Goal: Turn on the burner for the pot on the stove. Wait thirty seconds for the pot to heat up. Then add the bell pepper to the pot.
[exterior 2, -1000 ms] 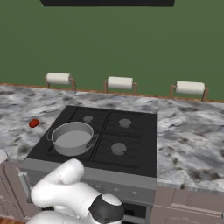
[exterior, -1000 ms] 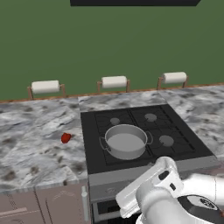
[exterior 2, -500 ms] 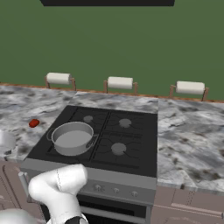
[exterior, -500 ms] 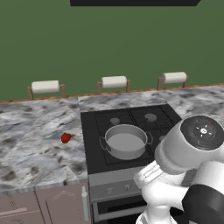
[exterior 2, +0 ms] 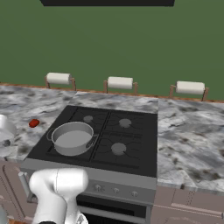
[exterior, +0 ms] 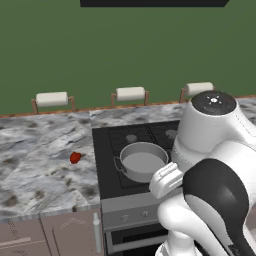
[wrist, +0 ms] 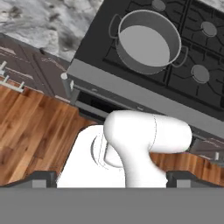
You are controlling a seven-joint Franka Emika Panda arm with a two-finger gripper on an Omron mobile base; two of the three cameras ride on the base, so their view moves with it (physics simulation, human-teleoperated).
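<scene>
The pot [exterior: 143, 162] is sitting on the stove's [exterior 2: 131, 144] front-left burner; the bell pepper [exterior: 75, 158] is lying on the marble counter [exterior: 35, 165]; the gripper's jaws are standing spread wide.

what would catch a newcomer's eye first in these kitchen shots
Probably the grey pot on the front left burner of the black stove, empty inside. Next, the small red bell pepper lying alone on the marbled counter left of the stove.
</scene>
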